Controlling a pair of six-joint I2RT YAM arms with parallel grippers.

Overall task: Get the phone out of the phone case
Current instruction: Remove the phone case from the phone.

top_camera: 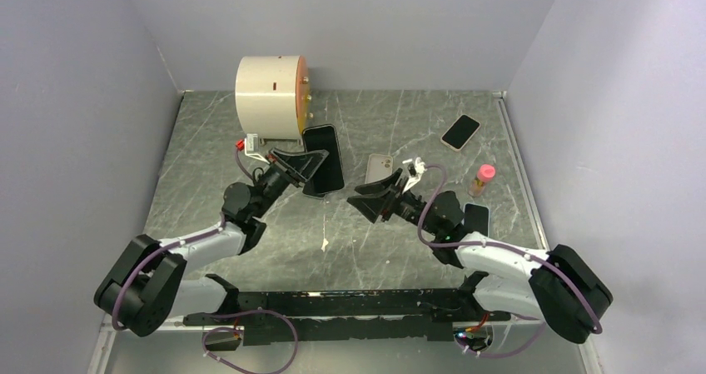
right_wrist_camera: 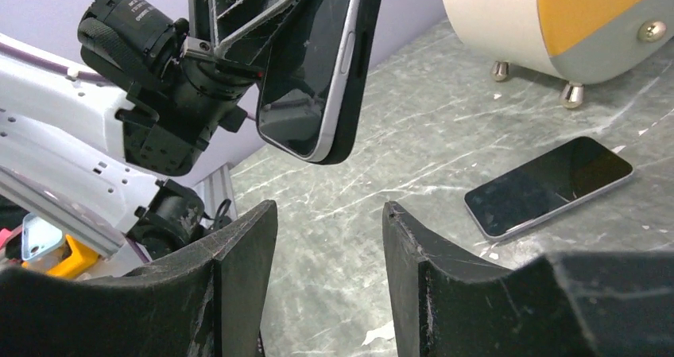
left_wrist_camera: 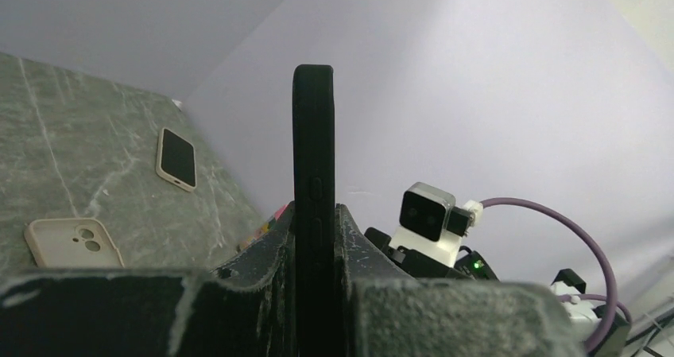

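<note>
Mid-frame in the top view, my left gripper [top_camera: 305, 167] squeezes the black phone case [left_wrist_camera: 314, 174], phone [right_wrist_camera: 306, 87] still inside. My right gripper [top_camera: 372, 197] hangs open just beside. No pulling done yet.

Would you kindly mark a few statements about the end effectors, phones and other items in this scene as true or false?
1. The left end effector is shut on the black-cased phone. True.
2. The right end effector also grips that phone. False: it is open and empty, apart from the phone.
3. The beige case lies flat on the table. True.
4. The cream drum stands by the right wall. False: it stands at the back left.
</note>
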